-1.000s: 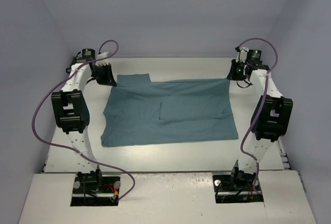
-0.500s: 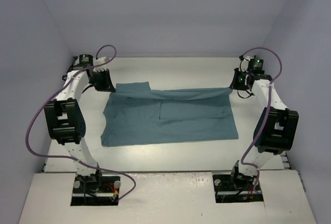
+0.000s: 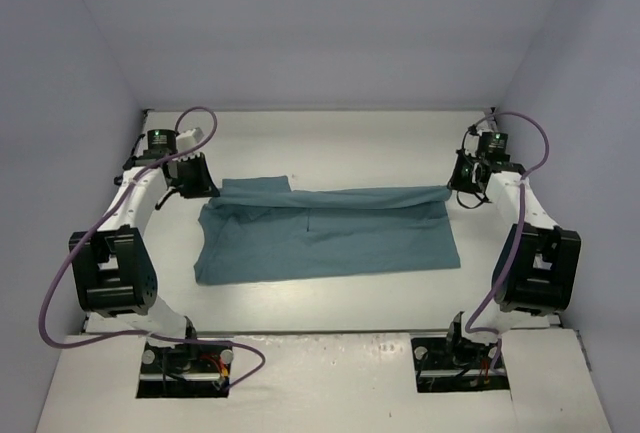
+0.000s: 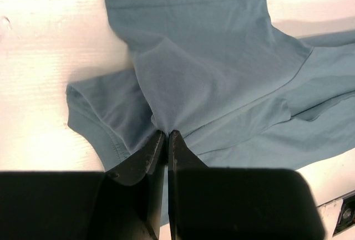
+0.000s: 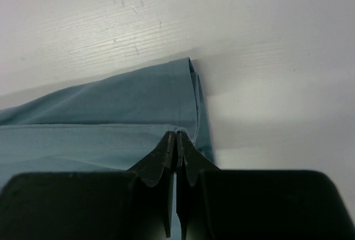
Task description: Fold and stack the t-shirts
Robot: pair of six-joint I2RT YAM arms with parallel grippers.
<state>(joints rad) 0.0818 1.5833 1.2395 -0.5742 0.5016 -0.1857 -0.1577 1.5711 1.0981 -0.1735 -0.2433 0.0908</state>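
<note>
Clenched on thin, soft knit at both ends: left gripper [image 4: 167, 133] on a pinched peak beside the short sleeve, right gripper [image 5: 176, 134] on a hemmed corner. Black, wedge-shaped jaws, tips pressed together on the fabric. Teal t-shirt [image 3: 330, 238] stretched between the two, far edge lifted into a long fold, near part flat on the white, wood-grained table [image 3: 330, 143].

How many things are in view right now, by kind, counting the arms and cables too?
teal t-shirt: 1
robot arms: 2 (left arm, right arm)
purple cables: 2 (left cable, right cable)
Total: 5
</note>
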